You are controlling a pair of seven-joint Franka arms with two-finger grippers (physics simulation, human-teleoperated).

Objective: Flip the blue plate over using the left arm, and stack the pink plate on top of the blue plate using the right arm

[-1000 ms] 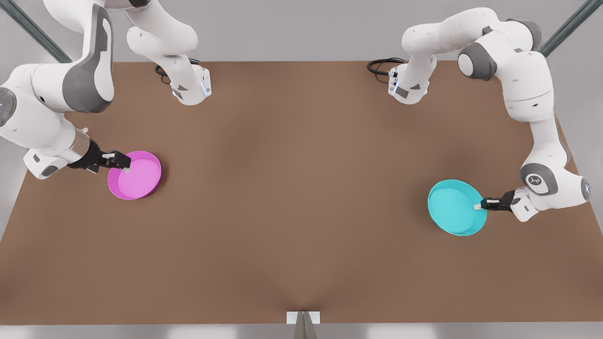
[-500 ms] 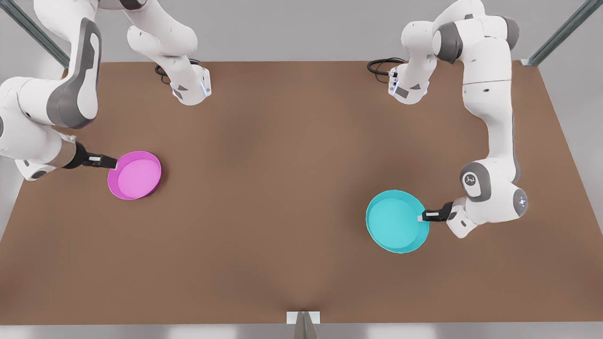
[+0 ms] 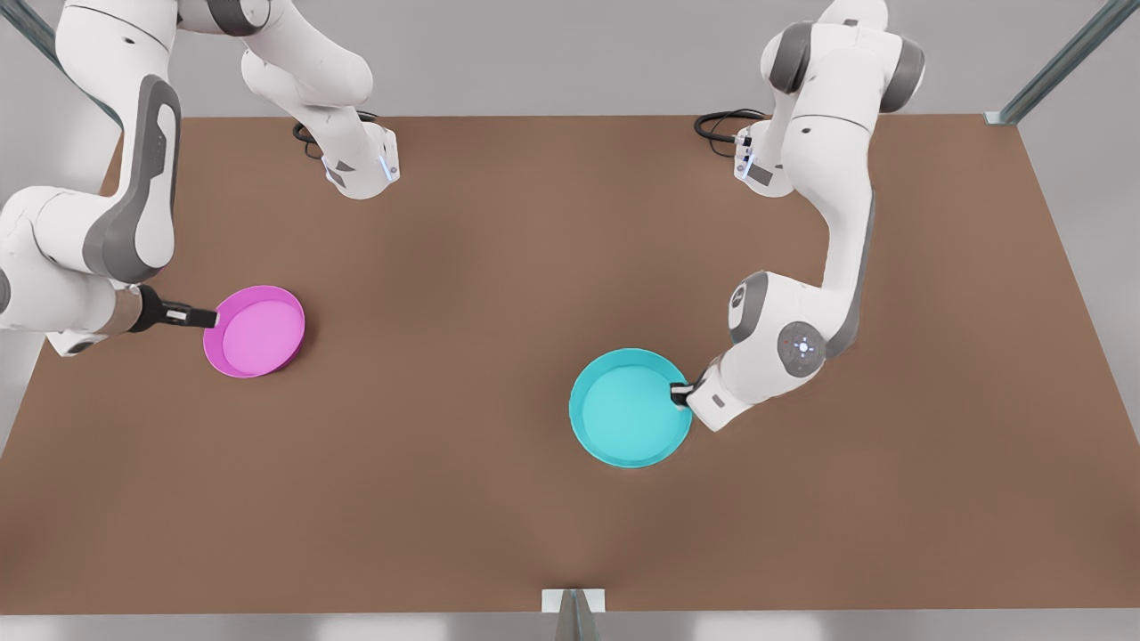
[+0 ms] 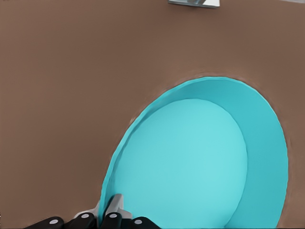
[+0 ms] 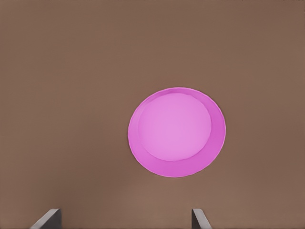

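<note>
While left pincer (image 4: 106, 210) grips — 1 blue plate (image 3: 629, 408), 1 pink plate (image 3: 256, 331).

blue plate (image 4: 190, 162) tilted above the brown table (image 4: 71, 71) — left gripper (image 4: 108, 207) fingers pinched on its rim, open side showing

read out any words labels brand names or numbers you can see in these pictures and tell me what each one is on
No readable text, brand or number.
Blue plate, pinched at its rim by the left gripper: plain.
Pink plate, with the right gripper open above it: plain.
Left arm's wrist joint: a small round light mark, not lettering.
</note>
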